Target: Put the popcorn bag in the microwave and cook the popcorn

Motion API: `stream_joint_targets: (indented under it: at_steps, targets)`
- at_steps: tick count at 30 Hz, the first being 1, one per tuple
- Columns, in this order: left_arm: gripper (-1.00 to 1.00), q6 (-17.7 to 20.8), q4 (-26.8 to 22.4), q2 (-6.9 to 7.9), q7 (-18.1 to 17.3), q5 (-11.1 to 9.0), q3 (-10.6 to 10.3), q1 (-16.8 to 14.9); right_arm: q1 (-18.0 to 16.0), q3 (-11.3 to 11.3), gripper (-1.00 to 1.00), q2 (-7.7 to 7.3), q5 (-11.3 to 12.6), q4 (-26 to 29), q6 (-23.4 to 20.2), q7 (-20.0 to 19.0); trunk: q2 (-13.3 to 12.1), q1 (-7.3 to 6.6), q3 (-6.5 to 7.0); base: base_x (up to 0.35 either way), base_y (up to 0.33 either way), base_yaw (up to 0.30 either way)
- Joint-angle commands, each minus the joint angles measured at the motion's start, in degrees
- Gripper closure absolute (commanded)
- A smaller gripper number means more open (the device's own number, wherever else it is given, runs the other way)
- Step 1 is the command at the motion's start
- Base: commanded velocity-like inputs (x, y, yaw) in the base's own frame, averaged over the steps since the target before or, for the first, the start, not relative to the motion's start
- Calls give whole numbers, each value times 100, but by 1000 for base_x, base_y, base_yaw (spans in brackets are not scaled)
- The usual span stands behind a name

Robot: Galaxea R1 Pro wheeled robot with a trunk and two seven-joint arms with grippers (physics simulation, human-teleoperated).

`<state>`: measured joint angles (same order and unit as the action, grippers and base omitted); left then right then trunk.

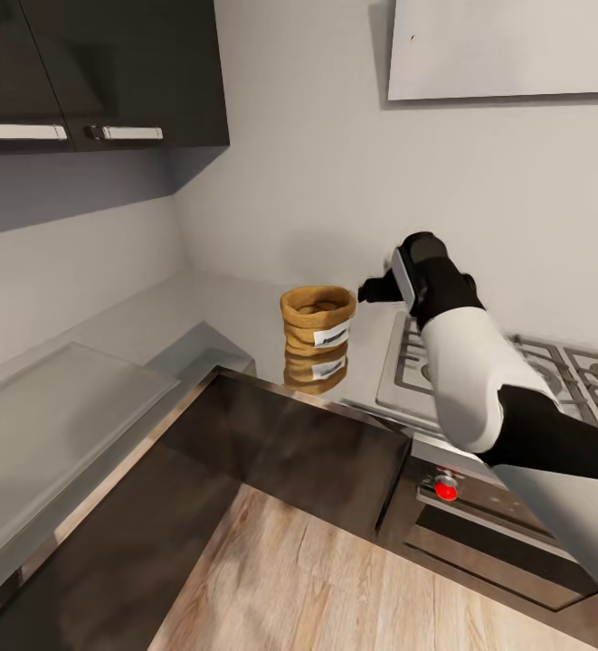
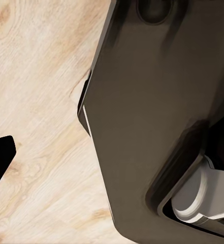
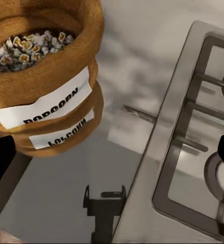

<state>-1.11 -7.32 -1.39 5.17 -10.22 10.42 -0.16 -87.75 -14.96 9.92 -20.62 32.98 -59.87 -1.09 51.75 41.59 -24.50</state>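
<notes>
- Popcorn bag (image 3: pixel 45 76) upright on the tabletop (image 3: pixel 66 188), mirrored in its glossy surface; white label reads "POPCORN".
- Popcorn (image 3: pixel 28 43) visible inside the open mouth.
- Steel gas hob (image 3: pixel 193 132) near the bag, apart from it.
- Right hand (image 3: pixel 112 157): dark fingertips at both frame edges, spread wide.

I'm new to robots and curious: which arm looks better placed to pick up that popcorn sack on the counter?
The right. Its gripper hangs beside the popcorn bag on the countertop, and its camera looks at the bag up close. The left wrist camera sees wood floor, not the bag.

Reflective countertop (image 1: pixel 244 316) bears popcorn bag (image 1: pixel 317 319) beside hob (image 1: pixel 552 371).
</notes>
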Motion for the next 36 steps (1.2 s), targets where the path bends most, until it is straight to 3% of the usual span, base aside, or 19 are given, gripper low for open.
stream_joint_targets:
  at_steps: [1, 7, 16, 17, 19, 25, 36]
  targets:
    - [-100, -12, -1, -2, 11, -59, 0, -1, 28, -36, -100, 8, -65, -15, -13, -13, 5, 0, -6, 0, 0, 0]
    - [-100, -12, 3, -2, 4, -51, -6, -1, 222, -34, -100, 8, -102, 13, -13, -19, 5, 0, -6, 12, 54, 0]
    - [-100, -12, 3, -2, -33, -50, -5, -1, 514, -42, -100, 8, -100, 82, -13, -14, 5, 0, -6, 78, 285, 0]
    - [-100, -12, 3, -2, -33, -50, -5, -1, 689, -42, -100, 8, -100, 135, -13, -14, 5, 0, -6, 52, 265, 0]
    - [-100, -12, 3, -2, -33, -50, -6, -1, 689, -42, -100, 8, -100, 308, -13, -15, 5, 0, -6, 17, 117, 0]
    - [-100, -12, 3, -2, -33, -50, -6, -1, 689, -35, -100, 8, -100, 1505, -13, -22, 5, 0, -6, 3, 18, 0]
    - [-100, -12, 3, -2, -33, -50, -5, -1, 703, -25, -100, 8, -84, 1570, -13, -26, 5, 0, -6, 0, 0, 0]
